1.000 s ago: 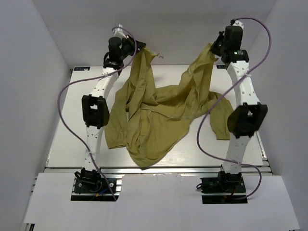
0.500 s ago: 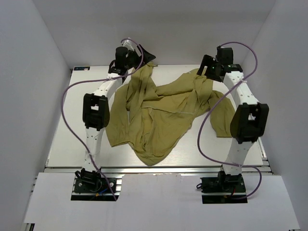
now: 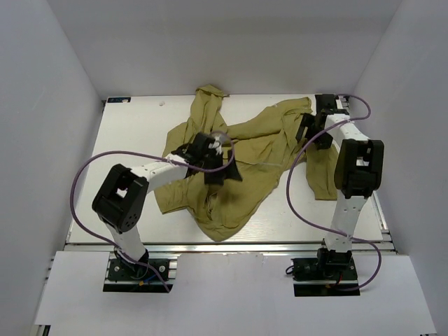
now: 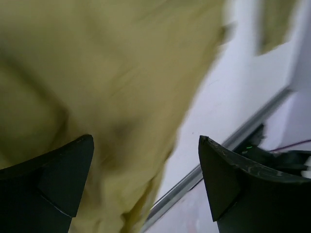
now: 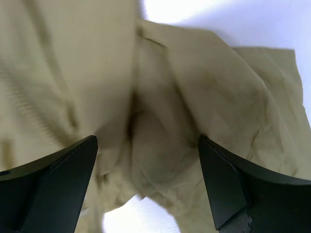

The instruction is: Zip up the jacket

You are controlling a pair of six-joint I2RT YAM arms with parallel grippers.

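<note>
The olive-green jacket [image 3: 238, 150] lies crumpled across the middle of the white table [image 3: 126, 140]; one part reaches the back edge and a sleeve trails off to the right. A zip shows on the jacket. My left gripper [image 3: 225, 171] hangs open over the jacket's middle. In the left wrist view, blurred fabric [image 4: 97, 73] fills the space below the left gripper [image 4: 146, 179], and nothing is between its fingers. My right gripper [image 3: 304, 133] is open above the jacket's right upper part. In the right wrist view, folds of the jacket [image 5: 170, 97] lie under the right gripper [image 5: 146, 179], which holds nothing.
White walls close in the table on three sides. A metal rail [image 3: 224, 245] runs along the near edge, and it also shows in the left wrist view as the rail [image 4: 194, 179]. Purple cables [image 3: 84, 175] loop beside both arms. Jacket folds show under the right gripper.
Both grippers opened and let go of the jacket, which dropped flat onto the table. The left arm swung down over the jacket's middle. The right arm lowered toward its right side.
</note>
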